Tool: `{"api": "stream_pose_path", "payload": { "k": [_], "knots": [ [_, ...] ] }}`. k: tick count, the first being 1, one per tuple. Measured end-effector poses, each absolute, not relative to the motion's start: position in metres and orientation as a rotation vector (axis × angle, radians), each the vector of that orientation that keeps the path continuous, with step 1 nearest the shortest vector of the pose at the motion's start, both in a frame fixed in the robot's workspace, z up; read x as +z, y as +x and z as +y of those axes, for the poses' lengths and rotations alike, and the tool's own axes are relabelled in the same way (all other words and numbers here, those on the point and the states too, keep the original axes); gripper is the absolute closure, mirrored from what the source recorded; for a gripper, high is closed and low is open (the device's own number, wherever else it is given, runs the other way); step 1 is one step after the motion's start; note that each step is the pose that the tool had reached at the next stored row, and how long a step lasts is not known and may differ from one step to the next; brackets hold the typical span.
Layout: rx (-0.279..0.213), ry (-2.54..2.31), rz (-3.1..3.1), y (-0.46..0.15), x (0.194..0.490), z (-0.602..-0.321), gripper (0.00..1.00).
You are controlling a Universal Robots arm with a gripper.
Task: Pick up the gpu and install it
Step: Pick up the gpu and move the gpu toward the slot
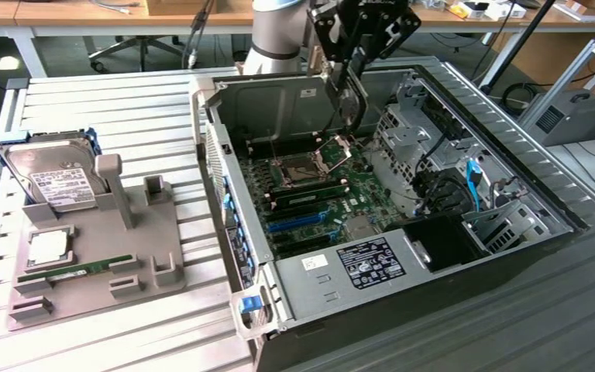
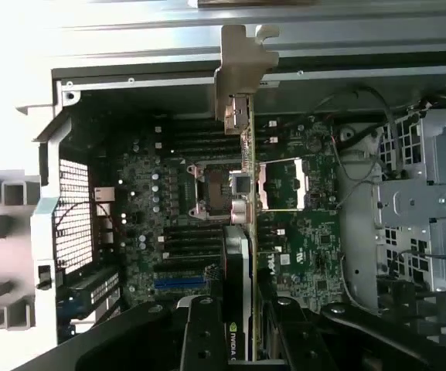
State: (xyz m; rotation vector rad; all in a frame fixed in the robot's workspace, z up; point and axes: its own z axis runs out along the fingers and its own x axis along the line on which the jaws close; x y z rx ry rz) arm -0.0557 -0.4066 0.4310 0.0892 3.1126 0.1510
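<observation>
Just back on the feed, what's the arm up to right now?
The gripper is shut on the gpu, holding it edge-on over the motherboard inside the open computer case, with the silver bracket end farthest from the gripper. The card is not seated in a slot. On the grey holder at the exterior view's left lie the hard drive and the memory stick.

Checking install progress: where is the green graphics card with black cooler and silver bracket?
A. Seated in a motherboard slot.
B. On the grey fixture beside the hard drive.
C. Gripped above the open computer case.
C: the black gripper clamps the green graphics card edge-on above the dark green motherboard inside the open grey metal computer case.
</observation>
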Motion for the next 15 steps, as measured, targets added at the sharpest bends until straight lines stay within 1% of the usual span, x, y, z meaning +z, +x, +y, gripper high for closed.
{"api": "stream_pose_path", "payload": {
  "k": [15],
  "knots": [
    [0.152,0.089,3.113,0.015,0.431,-0.404,0.73]
  ]
}}
